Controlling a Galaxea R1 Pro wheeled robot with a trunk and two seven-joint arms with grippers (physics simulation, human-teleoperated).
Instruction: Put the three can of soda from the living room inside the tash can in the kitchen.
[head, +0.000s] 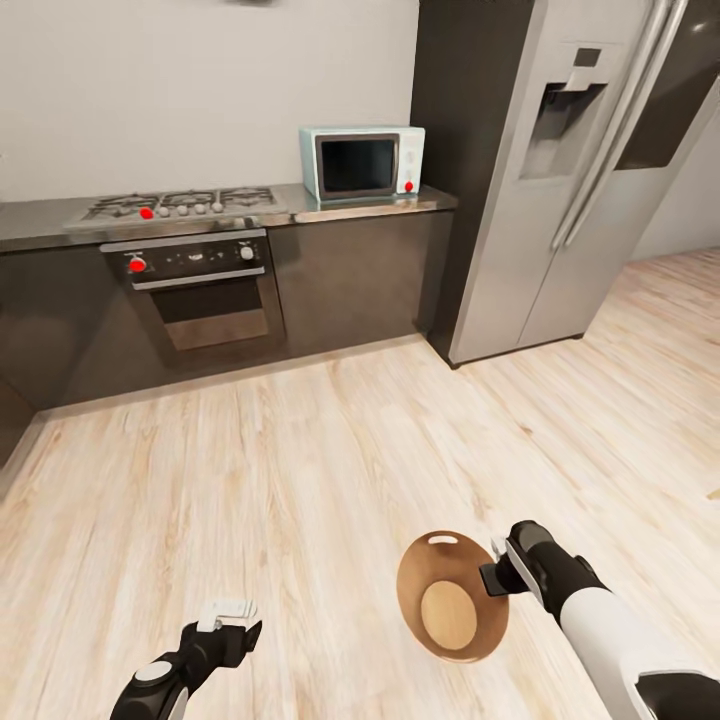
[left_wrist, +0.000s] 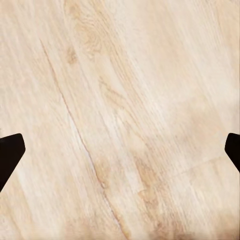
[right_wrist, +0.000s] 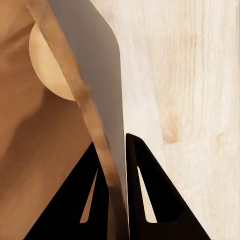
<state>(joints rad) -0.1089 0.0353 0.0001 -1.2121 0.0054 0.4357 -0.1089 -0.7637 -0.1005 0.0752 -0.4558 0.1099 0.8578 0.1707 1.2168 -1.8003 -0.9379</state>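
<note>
Kitchen floor; R claw pinches trash can rim.

Kitchen seen from my head camera. My right gripper clamps the rim of the tash can, its brown inside facing up above the wood floor. My left gripper hangs over bare boards. Behind: gas hob, oven, pale blue microwave, steel fridge.

We are seeing the round tapered trash bucket, grey outside and tan-brown inside, sitting empty, oval handle slot at its far rim, above the pale wood kitchen floor.
</note>
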